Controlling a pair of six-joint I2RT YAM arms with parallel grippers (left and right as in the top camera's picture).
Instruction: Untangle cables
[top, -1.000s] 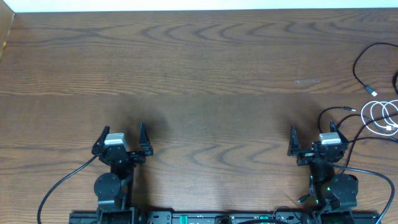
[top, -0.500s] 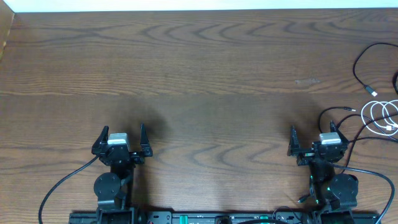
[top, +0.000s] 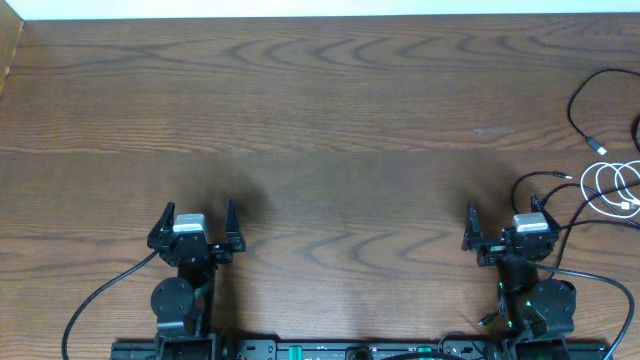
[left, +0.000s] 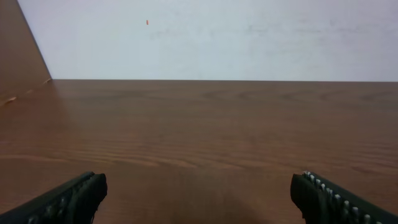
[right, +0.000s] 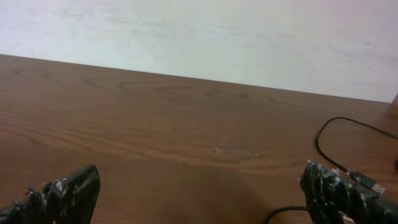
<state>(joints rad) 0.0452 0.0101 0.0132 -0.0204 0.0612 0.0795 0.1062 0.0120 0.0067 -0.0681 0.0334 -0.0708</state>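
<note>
A long black cable (top: 577, 108) and a shorter coiled white cable (top: 612, 186) lie together at the table's right edge. The black cable's plug end (top: 597, 146) points down-right; another black end (top: 545, 177) lies near my right gripper. In the right wrist view a black cable curve (right: 336, 127) and a plug (right: 367, 183) show at far right. My right gripper (top: 506, 222) is open and empty, just left of the cables. My left gripper (top: 196, 218) is open and empty at the front left, far from them.
A pale scuff mark (top: 494, 130) sits on the wooden table (top: 320, 120) right of centre. A wooden side wall (top: 10, 50) borders the far left. Thick black arm wires (top: 100, 290) trail from both arm bases at the front edge.
</note>
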